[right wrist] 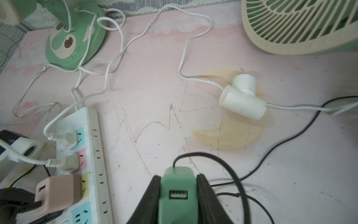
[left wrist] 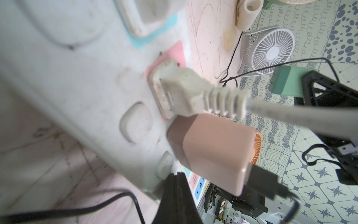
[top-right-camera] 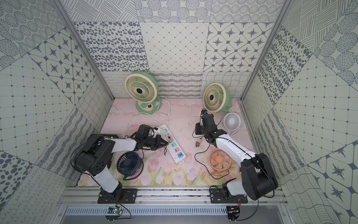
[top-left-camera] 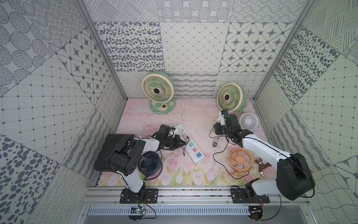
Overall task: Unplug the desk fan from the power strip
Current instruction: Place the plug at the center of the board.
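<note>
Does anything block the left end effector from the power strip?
Nothing visible: the shut left end effector sits at the edge of the power strip. In the left wrist view, the tan adapter beside it stands between its tips and the white plug in the pink socket.

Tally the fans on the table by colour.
green-and-cream round plastic fans: 2
small white round plastic fan: 1
small navy round plastic fan: 1
small orange round plastic fan: 1
Total: 5
</note>
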`<state>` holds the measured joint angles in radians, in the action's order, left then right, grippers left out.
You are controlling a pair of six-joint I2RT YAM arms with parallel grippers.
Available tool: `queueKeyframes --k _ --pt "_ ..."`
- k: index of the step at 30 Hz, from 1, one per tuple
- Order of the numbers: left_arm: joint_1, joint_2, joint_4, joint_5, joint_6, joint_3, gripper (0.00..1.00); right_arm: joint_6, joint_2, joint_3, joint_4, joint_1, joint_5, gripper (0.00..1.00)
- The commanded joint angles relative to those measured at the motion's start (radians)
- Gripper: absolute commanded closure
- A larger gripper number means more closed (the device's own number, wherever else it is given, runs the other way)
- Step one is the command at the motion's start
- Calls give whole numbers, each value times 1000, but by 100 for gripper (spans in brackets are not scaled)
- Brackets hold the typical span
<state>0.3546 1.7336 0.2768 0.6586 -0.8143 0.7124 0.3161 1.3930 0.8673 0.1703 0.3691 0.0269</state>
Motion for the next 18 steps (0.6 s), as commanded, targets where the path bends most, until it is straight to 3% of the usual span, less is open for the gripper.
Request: queueKeyframes --k 1,7,18 --pt "-5 5 -99 -88 21 -16 100 36 19 27 -23 -76 -69 97" --pt "-5 3 -91 -87 20 -23 100 31 114 54 -25 -206 -130 96" --pt "-8 5 -89 -89 23 -25 100 5 244 95 -22 -255 -138 87"
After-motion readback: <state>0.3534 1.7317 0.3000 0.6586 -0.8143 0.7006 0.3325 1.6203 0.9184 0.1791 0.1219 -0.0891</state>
